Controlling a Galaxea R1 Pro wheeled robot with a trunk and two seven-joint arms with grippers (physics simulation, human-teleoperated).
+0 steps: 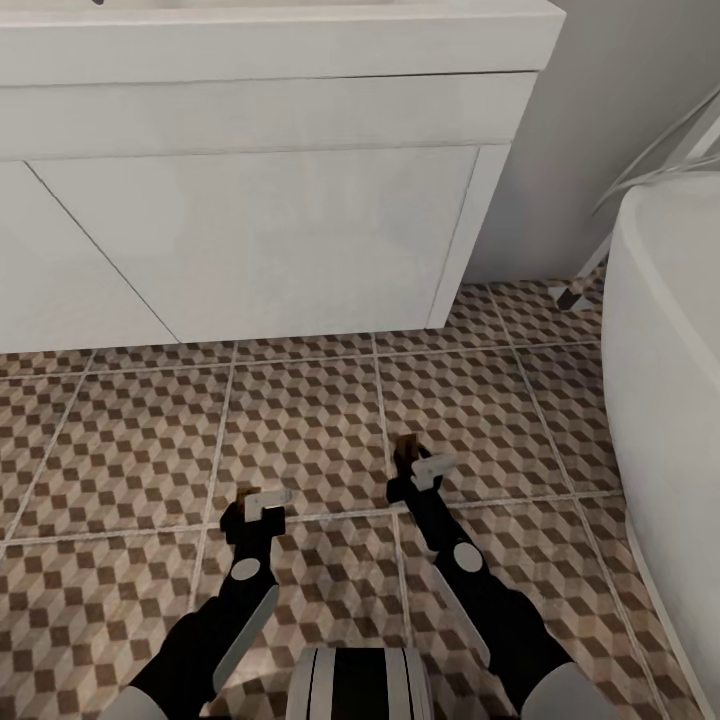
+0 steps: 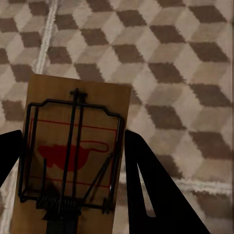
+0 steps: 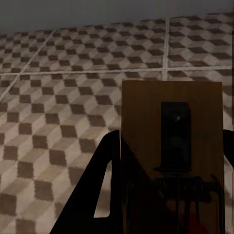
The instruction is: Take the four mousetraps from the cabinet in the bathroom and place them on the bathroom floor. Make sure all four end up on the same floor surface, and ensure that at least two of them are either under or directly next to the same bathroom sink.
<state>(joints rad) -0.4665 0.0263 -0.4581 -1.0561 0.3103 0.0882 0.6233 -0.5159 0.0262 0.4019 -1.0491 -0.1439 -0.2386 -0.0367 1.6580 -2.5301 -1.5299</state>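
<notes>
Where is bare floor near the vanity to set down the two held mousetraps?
The tiles between the vanity and both grippers are bare. The left gripper and right gripper each hold a mousetrap. It narrows at the right, where the bathtub closes in beside the right arm.

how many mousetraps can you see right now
2. One mousetrap is held in the left gripper, the other mousetrap in the right gripper, both above the tiled floor. Others may be elsewhere.

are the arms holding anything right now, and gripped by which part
Each tool holds a mousetrap by its long side edges: the left tool holds one near its spring end; the right tool holds another.
</notes>
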